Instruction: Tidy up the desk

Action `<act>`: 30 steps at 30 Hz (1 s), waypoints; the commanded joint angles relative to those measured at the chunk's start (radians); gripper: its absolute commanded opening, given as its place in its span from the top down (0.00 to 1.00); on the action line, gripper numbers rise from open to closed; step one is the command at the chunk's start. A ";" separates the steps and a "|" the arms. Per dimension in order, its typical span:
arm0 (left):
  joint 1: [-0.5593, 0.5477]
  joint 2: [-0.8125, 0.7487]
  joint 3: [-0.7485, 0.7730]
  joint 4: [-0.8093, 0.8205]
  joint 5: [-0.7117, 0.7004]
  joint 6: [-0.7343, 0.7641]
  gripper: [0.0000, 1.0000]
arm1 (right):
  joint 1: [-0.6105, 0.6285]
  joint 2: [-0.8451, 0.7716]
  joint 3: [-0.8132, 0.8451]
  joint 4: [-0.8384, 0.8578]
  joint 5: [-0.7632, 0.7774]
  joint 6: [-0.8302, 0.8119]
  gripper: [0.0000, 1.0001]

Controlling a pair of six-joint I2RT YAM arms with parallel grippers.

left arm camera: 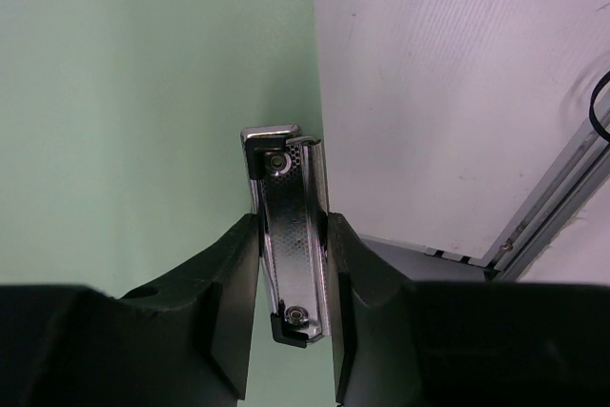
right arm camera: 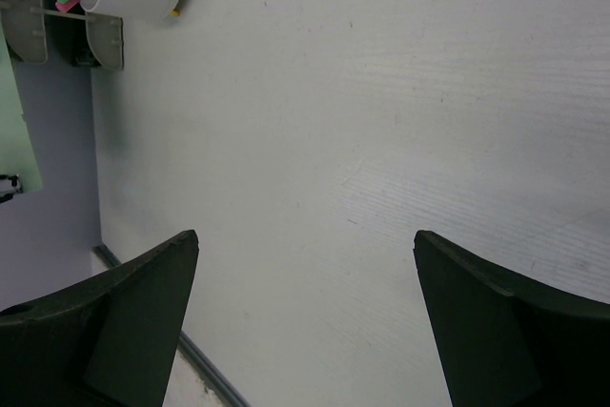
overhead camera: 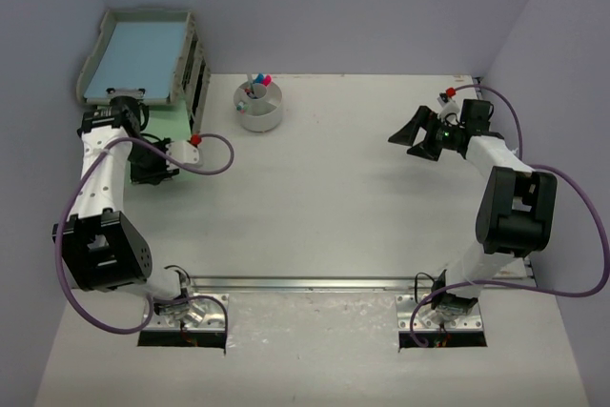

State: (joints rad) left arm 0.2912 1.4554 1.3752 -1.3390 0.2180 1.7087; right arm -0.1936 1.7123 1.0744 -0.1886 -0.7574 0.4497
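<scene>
Under both arms lies the big white worktop [overhead camera: 334, 197]. It fills almost the whole top view and has a metal rail [overhead camera: 305, 284] along its near edge. It looks hard, flat and heavy. It is not a thing to pick up. Tidying it means moving the small things that sit on it.

At the far left corner, the left pincer [left arm camera: 292, 226] is squeezed narrow on the metal clip [left arm camera: 286, 235] of a green board [left arm camera: 143, 121]. One finger is on each long side of the clip. I think the board is thin, stiff and light. Its flat face looks smooth, so fingers would slide on it. The clip is the only bump that sticks up, so it is the best place to hold. The clip is shiny, so it could slip if the hold is soft. I cannot tell if the board is lifted or lies flat.

Right beside that arm stand the grey trays [overhead camera: 183, 64], with a blue sheet [overhead camera: 138, 54] in the top one. I guess the board belongs there.

Near the trays sits a white pot [overhead camera: 262, 121] with pens [overhead camera: 259, 80] in it.

Over on the right side, the right pincer [right arm camera: 305, 235] is wide apart. It holds nothing and hangs above bare worktop.
</scene>
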 commanded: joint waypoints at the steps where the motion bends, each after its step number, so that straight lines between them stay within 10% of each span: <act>1: 0.059 -0.015 0.005 0.021 0.041 0.121 1.00 | 0.003 0.001 0.041 0.023 0.010 0.010 0.06; 30: 0.199 0.205 0.167 0.020 0.041 0.484 1.00 | 0.031 -0.031 0.042 0.018 0.041 0.024 0.06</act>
State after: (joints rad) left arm 0.4672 1.6361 1.4677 -1.3169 0.2616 1.9610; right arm -0.1777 1.7126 1.0760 -0.1890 -0.7318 0.4691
